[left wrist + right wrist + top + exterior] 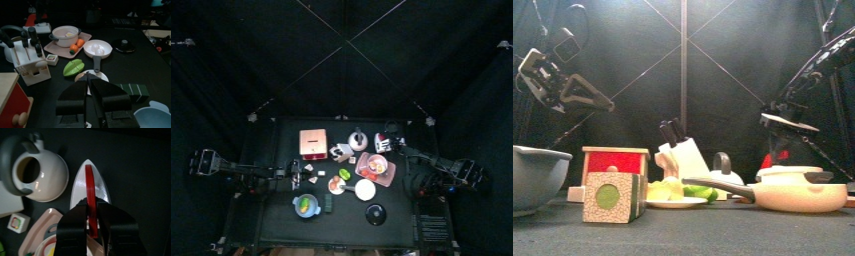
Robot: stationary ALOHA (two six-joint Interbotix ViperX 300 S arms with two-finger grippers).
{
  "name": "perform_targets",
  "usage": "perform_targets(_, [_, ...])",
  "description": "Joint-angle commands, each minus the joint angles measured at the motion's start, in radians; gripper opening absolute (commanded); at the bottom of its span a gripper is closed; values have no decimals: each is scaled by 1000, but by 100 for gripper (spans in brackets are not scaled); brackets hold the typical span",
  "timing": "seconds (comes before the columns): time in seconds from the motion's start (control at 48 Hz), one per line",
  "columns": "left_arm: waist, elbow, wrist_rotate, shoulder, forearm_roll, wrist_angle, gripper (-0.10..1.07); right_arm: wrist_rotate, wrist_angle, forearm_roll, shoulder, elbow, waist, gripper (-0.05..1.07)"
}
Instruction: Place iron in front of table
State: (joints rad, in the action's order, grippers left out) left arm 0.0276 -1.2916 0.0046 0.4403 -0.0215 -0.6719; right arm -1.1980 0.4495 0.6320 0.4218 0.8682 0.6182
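Note:
The iron (90, 178) has a silvery white body and a red handle, and it lies beside a white kettle (41, 175). My right gripper (92, 208) is shut on that red handle, one jaw on each side. From above, the iron (384, 140) is at the table's back right with the right gripper (392, 147) over it. At table height only a red part of the iron (770, 161) shows behind the pot. My left gripper (89, 90) is shut on nothing and hangs raised over the table's left side (573, 92).
The table is crowded: a knife block (30, 60), a pot on a pink tray (65, 35), a white pan (97, 48), a green leaf (75, 67), a black lid (124, 46), a red and wooden box (314, 143) and a blue bowl (307, 206).

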Motion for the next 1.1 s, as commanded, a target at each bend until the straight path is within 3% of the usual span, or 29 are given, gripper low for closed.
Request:
perform_targets(0.0, [-8,21,2,2,5,-6,49,-5,-2,-8,66,-28,-26,46])
perform_targets(0.188, [-12,32,2,2,5,-6,49,-8,-64,-52,172,-12,-183,46])
perform_targets(0.417, [-14,34,2,2,5,-6,49,-8,-281,-118,141,9,-402,46])
perform_targets(0.521, [-14,35,2,2,3,-6,49,0,-348,-112,86,12,-535,46])
perform_targets(0.667, [-12,37,2,2,2,-8,49,-5,-356,-101,-11,8,-693,46])
perform_targets(0.896, [-14,35,2,2,2,-6,49,-3,-368,-107,-187,-64,-888,46])
perform_targets(1.083, [-14,37,2,2,3,-6,49,-3,-365,-117,-325,-156,-916,47])
